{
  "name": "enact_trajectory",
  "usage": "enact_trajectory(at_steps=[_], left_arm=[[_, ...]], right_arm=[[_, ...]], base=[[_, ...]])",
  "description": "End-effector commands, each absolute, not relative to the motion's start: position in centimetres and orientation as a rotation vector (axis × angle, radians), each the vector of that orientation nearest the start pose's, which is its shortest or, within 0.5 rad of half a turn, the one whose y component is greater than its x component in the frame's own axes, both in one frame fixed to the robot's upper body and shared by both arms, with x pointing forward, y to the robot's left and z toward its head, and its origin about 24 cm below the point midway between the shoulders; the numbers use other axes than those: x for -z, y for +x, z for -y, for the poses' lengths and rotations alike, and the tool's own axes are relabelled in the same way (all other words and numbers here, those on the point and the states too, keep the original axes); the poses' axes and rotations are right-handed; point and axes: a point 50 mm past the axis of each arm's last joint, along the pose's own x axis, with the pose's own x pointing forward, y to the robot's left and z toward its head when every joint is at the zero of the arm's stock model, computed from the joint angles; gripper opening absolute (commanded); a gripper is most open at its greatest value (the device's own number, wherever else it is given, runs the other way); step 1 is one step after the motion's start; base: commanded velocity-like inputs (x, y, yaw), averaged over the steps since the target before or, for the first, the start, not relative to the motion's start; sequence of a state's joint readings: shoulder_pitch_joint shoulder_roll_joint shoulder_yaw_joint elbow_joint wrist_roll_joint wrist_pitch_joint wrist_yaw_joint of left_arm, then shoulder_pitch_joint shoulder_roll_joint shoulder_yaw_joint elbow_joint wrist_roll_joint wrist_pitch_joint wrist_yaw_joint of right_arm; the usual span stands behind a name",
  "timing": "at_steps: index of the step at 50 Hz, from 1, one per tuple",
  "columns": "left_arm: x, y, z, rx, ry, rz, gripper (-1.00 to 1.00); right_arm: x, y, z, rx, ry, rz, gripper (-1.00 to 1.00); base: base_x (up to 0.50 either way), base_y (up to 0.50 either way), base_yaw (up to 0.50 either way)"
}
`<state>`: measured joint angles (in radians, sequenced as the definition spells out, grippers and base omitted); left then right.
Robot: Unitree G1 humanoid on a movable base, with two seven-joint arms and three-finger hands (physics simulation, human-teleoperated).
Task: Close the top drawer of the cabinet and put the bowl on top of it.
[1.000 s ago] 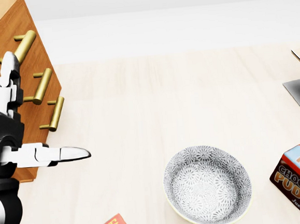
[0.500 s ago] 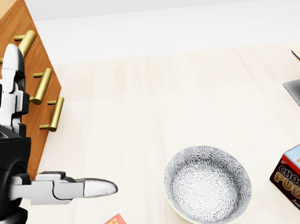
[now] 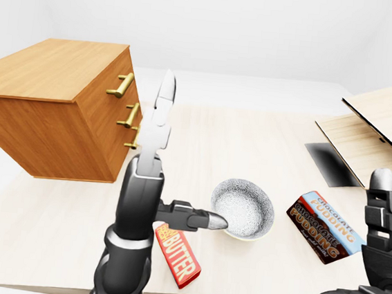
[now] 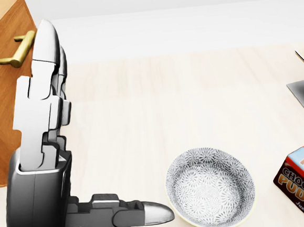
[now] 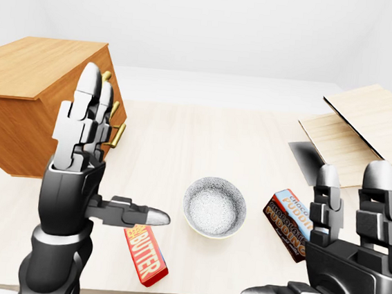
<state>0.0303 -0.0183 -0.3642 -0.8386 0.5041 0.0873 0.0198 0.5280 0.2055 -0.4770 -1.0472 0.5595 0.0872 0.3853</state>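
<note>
On the pale tabletop (image 4: 167, 107) the bowl (image 4: 210, 188) sits low in the head view, just right of the left hand (image 4: 40, 169), whose fingers (image 4: 44, 45) are spread wide and hold nothing, maybe ready to lift it to the cabinet (image 4: 1, 109) at upper left.

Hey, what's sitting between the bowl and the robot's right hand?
The chocolate pudding box lies flat on the table between the bowl and the right hand, clearest in the left-eye view.
</note>
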Motion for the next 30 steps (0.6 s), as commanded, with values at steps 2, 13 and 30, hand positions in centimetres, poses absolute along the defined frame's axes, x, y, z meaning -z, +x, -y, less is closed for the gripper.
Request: enact_trajectory(at_steps=[2, 13, 30], left_arm=[[-20.6, 17.0, -6.5, 0.086, 0.371, 0.795, 1.0], [-20.7, 15.5, -4.7, 0.112, 0.466, 0.837, 1.0], [-20.2, 12.7, -1.2, 0.207, 0.716, 0.881, 1.0]], right_arm=[[-17.7, 10.2, 21.2, 0.069, 0.179, 0.582, 1.0], [-17.8, 10.0, 21.4, 0.07, 0.182, 0.585, 1.0], [-17.9, 9.6, 21.7, 0.074, 0.188, 0.593, 1.0]], base=[[0.0, 0.0, 0.0], [0.0, 0.0, 0.0], [0.0, 0.0, 0.0]])
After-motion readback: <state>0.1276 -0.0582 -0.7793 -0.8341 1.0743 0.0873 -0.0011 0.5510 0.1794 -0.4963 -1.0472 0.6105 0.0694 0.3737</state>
